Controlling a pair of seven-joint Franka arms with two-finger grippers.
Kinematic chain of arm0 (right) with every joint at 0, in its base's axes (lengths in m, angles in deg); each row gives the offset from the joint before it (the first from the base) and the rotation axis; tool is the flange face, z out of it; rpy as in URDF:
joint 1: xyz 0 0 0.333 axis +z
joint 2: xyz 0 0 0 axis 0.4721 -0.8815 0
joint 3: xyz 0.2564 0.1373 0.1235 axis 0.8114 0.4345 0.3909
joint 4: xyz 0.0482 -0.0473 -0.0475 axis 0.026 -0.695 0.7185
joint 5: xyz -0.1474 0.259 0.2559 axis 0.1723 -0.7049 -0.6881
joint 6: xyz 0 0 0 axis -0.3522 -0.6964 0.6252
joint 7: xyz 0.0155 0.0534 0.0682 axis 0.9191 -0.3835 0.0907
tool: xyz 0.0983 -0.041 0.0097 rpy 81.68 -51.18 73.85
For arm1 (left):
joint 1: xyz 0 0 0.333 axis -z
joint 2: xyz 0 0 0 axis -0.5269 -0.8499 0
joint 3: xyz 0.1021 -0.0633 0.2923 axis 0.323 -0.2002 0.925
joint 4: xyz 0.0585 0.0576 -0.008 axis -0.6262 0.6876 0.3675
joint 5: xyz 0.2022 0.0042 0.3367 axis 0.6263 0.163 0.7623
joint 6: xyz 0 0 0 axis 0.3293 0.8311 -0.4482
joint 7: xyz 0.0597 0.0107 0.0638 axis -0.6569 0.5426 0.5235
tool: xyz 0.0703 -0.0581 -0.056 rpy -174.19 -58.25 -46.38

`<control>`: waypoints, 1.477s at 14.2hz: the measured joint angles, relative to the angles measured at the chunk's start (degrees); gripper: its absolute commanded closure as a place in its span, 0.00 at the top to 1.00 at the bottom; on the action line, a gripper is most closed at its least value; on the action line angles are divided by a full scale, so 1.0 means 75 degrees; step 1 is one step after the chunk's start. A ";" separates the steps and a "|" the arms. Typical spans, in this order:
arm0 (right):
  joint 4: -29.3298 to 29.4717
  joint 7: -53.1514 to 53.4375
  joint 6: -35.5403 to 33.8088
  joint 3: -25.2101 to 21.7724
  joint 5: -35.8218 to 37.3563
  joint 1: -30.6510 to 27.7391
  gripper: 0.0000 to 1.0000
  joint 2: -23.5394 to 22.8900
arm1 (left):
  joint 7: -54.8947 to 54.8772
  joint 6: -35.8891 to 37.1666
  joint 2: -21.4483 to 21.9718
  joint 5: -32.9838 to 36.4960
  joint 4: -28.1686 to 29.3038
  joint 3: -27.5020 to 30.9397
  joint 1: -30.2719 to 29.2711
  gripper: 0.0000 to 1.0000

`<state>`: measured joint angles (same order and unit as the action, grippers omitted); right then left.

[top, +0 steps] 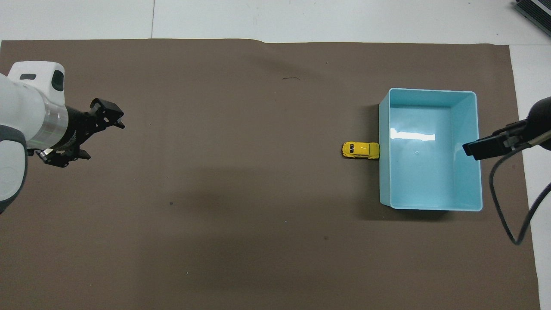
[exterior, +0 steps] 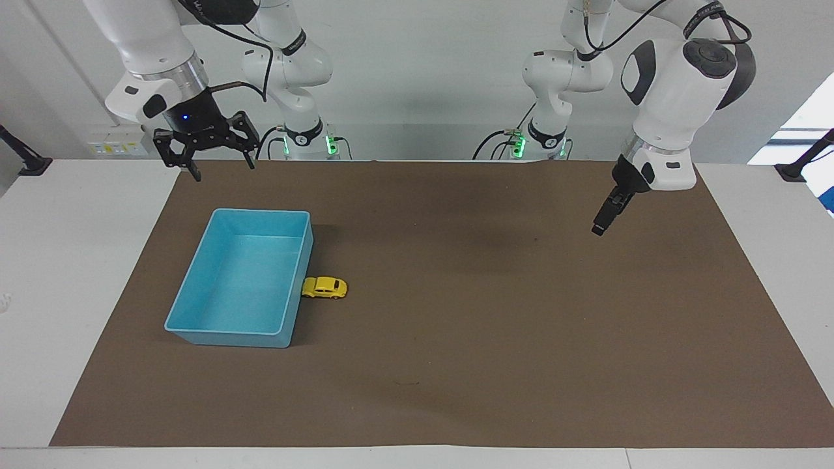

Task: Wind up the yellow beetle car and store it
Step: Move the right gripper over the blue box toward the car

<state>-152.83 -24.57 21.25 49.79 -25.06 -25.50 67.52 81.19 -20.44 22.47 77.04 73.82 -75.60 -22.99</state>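
Observation:
The yellow beetle car (exterior: 324, 287) stands on the brown mat, one end against the long outer wall of the light blue bin (exterior: 260, 212). It also shows in the overhead view (top: 360, 150), beside the bin (top: 430, 91). The bin holds nothing. My right gripper (exterior: 221, 168) hangs open and empty in the air over the bin. My left gripper (exterior: 603, 221) is raised over bare mat toward the left arm's end, well away from the car. In the overhead view it (top: 100, 139) is open and empty.
The brown mat (exterior: 495, 339) covers most of the white table (exterior: 78, 260). The right gripper juts over the bin's outer rim in the overhead view. Nothing else lies on the mat.

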 measured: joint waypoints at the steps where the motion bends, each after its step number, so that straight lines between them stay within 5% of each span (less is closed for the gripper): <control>1: -0.0042 -0.0391 0.0059 0.0013 0.0000 0.0000 1.00 0.0001 | -0.0414 0.0012 0.0015 0.0000 0.0000 0.0000 -0.0070 1.00; 12: -0.0289 -0.2623 0.0183 0.0331 0.0000 0.0001 1.00 0.0073 | -0.6392 0.0935 0.0593 0.0000 -0.0008 0.0023 -0.1136 1.00; 21: -0.0804 -0.4742 0.0797 0.0369 -0.0006 0.0408 1.00 -0.0183 | -0.6903 0.2409 0.0712 0.0291 -0.1226 -0.0263 -0.1135 1.00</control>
<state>-158.87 -60.14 27.22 52.56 -25.11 -22.44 66.15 29.42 -2.38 27.81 79.22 64.63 -77.58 -31.51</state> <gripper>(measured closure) 0.000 0.000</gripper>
